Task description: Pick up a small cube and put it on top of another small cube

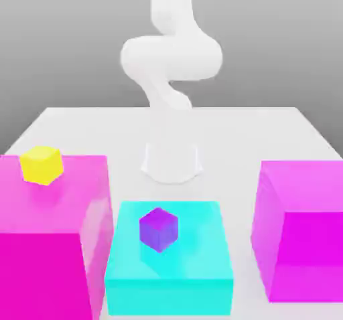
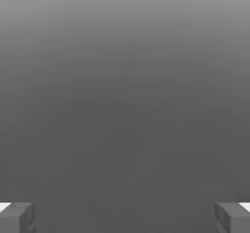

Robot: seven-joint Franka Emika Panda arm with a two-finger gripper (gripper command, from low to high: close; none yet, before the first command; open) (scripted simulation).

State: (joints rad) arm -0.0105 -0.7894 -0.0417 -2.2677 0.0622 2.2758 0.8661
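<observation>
White tabletop (image 1: pixel 268 128), edges visible at the far side and both flanks; bare surface runs between the blocks and around the arm's base. White robot arm (image 1: pixel 171 57) rises from a round base at the table's middle, coiled well above the blocks.

Blocks, counted: two big glossy magenta blocks, one at the exterior view's left (image 1: pixel 47 245), one at its right (image 1: pixel 305 231); one lower big cyan block (image 1: pixel 171 272) between them, nearest the camera. Narrow gap between cyan and left magenta; wider lane of open table between cyan and right magenta.

Small cubes, counted: two in sight. Small purple-violet cube (image 1: pixel 159 229) sits on top of the cyan block, near the centre, open cyan surface on all sides of it. Small lemon-yellow cube (image 1: pixel 42 165) sits on top of the left magenta block, near its far edge, with bare magenta top beside it toward the exterior view's right.

Gripper (image 2: pixel 125 217): in the hand view the two grey fingertips (image 2: pixel 17 217) stand far apart at opposite sides, jaws spread wide, nothing between them, plain grey backdrop ahead.

No writing, labels or marks on any surface.
</observation>
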